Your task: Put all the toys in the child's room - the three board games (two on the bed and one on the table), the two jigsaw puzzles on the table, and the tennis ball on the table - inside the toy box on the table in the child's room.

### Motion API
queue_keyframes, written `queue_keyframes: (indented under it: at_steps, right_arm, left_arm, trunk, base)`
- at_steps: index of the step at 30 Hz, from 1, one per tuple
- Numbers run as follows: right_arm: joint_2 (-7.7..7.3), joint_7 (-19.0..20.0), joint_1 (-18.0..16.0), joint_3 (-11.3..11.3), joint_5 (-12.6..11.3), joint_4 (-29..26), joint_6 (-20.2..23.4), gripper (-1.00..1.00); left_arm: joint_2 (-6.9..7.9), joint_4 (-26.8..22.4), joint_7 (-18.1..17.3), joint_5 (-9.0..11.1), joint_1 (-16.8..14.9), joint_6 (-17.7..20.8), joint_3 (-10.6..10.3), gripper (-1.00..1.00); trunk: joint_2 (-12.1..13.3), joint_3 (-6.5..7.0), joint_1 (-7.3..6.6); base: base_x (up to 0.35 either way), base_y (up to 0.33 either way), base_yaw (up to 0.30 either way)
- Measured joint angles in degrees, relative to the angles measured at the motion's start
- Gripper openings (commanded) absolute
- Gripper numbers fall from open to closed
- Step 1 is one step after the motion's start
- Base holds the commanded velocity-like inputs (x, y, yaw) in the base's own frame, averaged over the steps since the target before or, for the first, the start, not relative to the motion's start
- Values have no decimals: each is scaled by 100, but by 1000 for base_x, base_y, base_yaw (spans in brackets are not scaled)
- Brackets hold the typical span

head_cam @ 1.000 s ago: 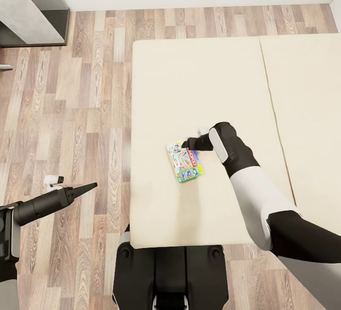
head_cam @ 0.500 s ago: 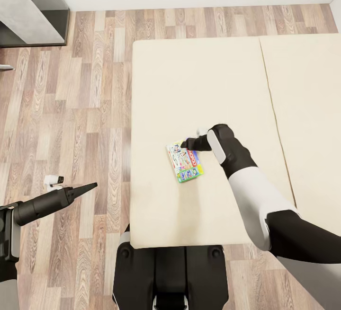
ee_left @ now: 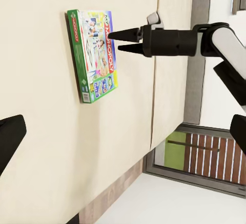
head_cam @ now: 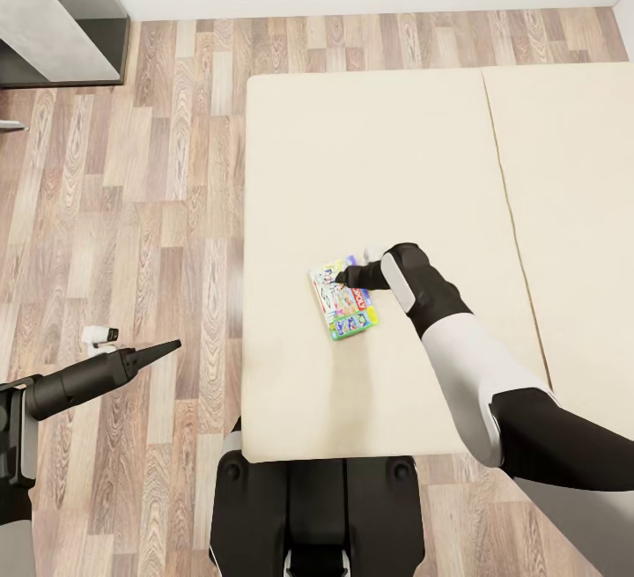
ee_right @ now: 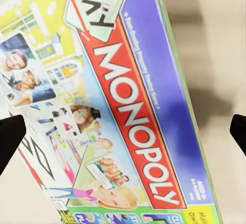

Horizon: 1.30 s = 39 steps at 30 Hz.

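A board game (head_cam: 343, 301) printed "My Monopoly" lies flat on the beige bed (head_cam: 291, 163), near its front edge. The right tool (head_cam: 342, 276) hovers just over the box's far end, fingers apart and empty. The left tool (head_cam: 167, 348) hangs over the wood floor (head_cam: 132, 207), well left of the bed, fingers apart.

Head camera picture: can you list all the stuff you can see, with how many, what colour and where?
Board game: one, white-and-green box printed MONOPOLY, flat on the bed.
Bed: one, two beige pads side by side.
Floor: brown wood planks, beside the bed.
Table: one, pale grey top, far corner by the wall.
Right gripper: black, open, over the board game's edge.
Left gripper: black, over the floor.
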Motion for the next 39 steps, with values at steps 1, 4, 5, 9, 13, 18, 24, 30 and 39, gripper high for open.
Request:
queue_keyframes:
  at_steps: [1, 4, 5, 9, 13, 18, 24, 30, 39]
  right_arm:
    - [-2, -1, 0, 1, 0, 7, -16, 100]
    - [-7, 2, 0, 5, 0, 23, -86, 100]
    - [-8, 3, 0, 5, 0, 25, -105, 100]
    - [0, 4, 0, 1, 0, 31, -154, 100]
    - [16, 4, 0, -1, -1, 33, -184, 100]
    - [29, 5, 0, -1, -5, 33, -283, 100]
    - [42, 5, 0, 2, -16, 34, -343, 100]
    - [44, 5, 0, 95, -21, 105, -385, 100]
    - [44, 17, 0, 260, -24, 471, -704, 100]
  left_arm:
    - [0, 0, 0, 1, 0, 0, 0, 100]
    - [0, 3, 0, 3, 0, 0, 0, 100]
    - [0, 2, 0, 3, 0, 0, 0, 100]
    - [0, 0, 0, 4, 0, 0, 0, 100]
    - [0, 0, 0, 3, 0, 0, 0, 100]
    - [0, -1, 0, 2, 0, 0, 0, 100]
    - [0, -1, 0, 4, 0, 0, 0, 100]
    - [7, -1, 0, 4, 0, 0, 0, 100]
    - [17, -1, 0, 4, 0, 0, 0, 100]
  trunk:
    - [0, 0, 0]
    - [0, 0, 0]
    - [0, 0, 0]
    - [0, 0, 0]
    - [0, 0, 0]
    - [0, 0, 0]
    - [0, 0, 0]
    - [0, 0, 0]
    - [0, 0, 0]
  base:
    - [0, 0, 0]
    - [0, 0, 0]
    - [0, 0, 0]
    - [0, 0, 0]
    - [0, 0, 0]
    - [0, 0, 0]
    - [0, 0, 0]
    - [0, 0, 0]
    - [0, 0, 0]
